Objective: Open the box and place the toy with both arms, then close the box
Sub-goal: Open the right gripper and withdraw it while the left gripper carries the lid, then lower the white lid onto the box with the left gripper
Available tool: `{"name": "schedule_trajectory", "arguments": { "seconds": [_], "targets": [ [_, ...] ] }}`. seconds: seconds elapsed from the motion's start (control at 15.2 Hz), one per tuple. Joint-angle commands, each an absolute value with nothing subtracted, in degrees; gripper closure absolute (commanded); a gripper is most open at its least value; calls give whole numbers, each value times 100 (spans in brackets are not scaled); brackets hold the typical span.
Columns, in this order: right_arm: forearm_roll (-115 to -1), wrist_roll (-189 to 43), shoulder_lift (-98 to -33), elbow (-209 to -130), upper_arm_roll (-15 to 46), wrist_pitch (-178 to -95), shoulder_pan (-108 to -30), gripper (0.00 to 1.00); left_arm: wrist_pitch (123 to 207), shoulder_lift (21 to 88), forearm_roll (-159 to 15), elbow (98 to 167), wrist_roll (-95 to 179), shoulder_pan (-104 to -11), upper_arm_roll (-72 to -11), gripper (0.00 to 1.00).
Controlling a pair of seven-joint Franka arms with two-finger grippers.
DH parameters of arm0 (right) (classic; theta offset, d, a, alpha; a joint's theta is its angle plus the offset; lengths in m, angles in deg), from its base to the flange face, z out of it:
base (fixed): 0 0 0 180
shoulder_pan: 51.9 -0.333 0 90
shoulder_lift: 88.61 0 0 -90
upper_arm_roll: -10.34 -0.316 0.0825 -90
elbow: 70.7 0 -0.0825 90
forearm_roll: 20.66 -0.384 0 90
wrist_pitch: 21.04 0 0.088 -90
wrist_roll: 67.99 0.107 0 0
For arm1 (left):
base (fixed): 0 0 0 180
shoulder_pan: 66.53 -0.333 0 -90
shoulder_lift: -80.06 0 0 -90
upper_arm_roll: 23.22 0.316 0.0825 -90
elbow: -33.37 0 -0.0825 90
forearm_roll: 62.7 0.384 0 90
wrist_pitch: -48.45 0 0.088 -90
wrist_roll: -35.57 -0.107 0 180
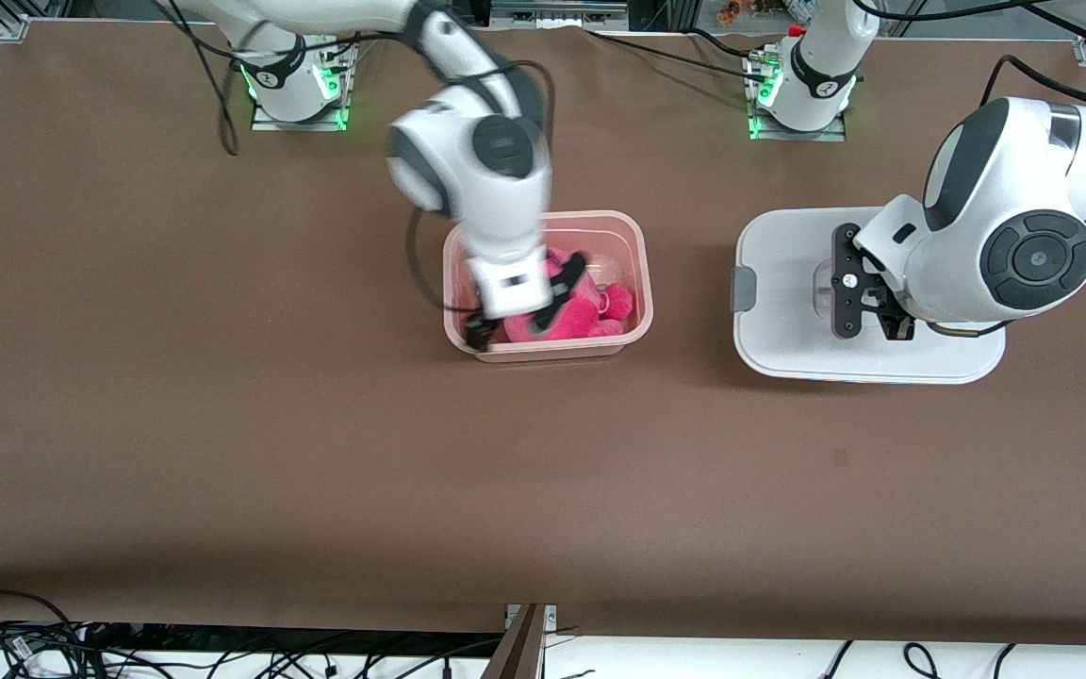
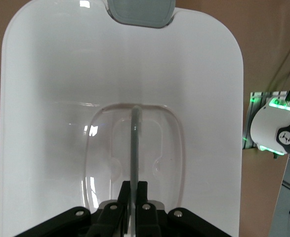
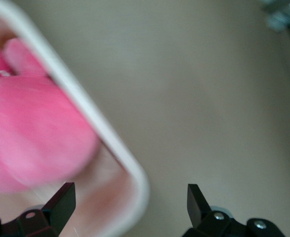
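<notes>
Front view shows the box (image 1: pixel 639 247) near the middle of the frame, open, with no lid on it. The toy (image 1: pixel 573 307) sits inside the box, pink and soft. My right gripper (image 1: pixel 526 302) hangs over the box, at its edge, just beside the toy. Its fingers (image 3: pixel 61 201) are spread wide with nothing between them. In my right wrist view the box rim (image 3: pixel 101 129) runs between those fingers, with the toy (image 3: pixel 33 133) in the left part of the frame.

The white lid (image 1: pixel 779 283) is held up above the table (image 1: pixel 222 424) at the right of the front view, well apart from the box. My left gripper (image 1: pixel 868 306) holds the lid up. In my left wrist view its fingers (image 2: pixel 144 190) pinch the clear handle (image 2: pixel 135 143) in the middle of the lid. A grey clip (image 2: pixel 141 12) shows at the top of that frame.
</notes>
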State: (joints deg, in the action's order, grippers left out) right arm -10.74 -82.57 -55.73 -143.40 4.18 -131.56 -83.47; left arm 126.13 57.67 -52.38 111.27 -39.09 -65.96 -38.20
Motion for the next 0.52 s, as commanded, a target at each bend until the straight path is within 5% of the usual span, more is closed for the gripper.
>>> {"name": "schedule_trajectory", "arguments": {
  "seconds": [0.0, 0.46],
  "targets": [
    [-1740, -8826, -6240, -14549, 287, -12566, -7363, 0, 12536, 5634, -5697, 10931, -3677, -6383, -3816, 100],
    [-2152, -8094, -7619, -14811, 1288, -11131, -7291, 0, 14105, 5186, -6314, 10922, -2239, -4713, -3808, 100]
  ]
}}
